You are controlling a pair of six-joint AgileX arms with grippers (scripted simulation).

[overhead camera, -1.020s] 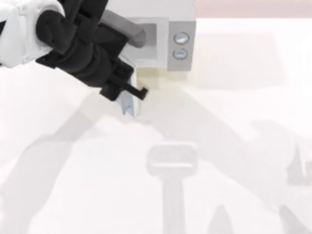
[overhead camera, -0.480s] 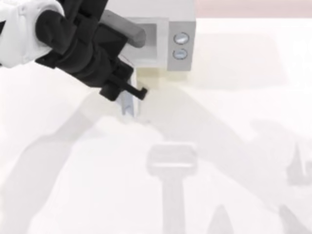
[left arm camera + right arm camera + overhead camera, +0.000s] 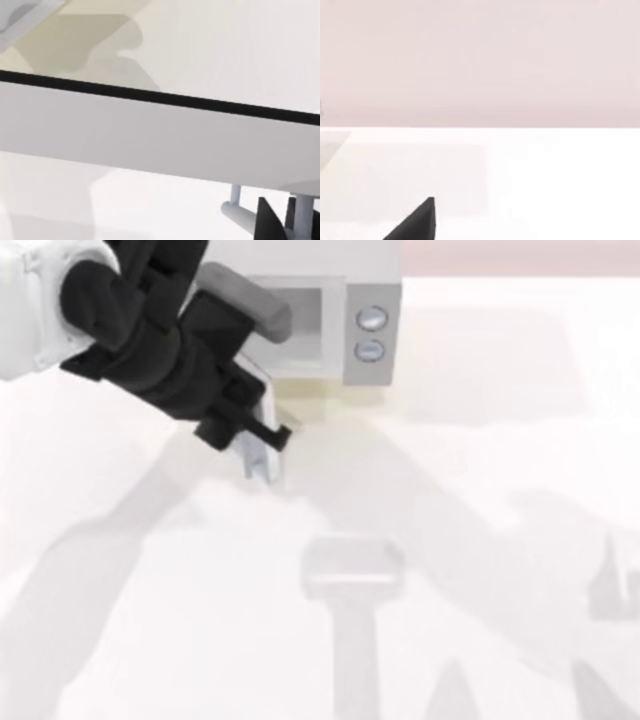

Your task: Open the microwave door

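Observation:
The microwave stands at the table's back centre. Its cavity shows, because the microwave door stands swung out toward the front left, seen nearly edge-on. My left gripper is shut on the door's handle at the free edge. In the left wrist view the door is a wide grey band with a black rim, and dark fingers flank the pale handle bar. My right arm is outside the top view; only one dark fingertip shows in its wrist view.
The control panel with two stacked round knobs sits on the microwave's right side. White table spreads in front and to the right, crossed by arm shadows. A pink wall runs behind.
My left gripper has drawn slightly to the left with the handle. The door has swung wider, and more of the cavity is exposed.

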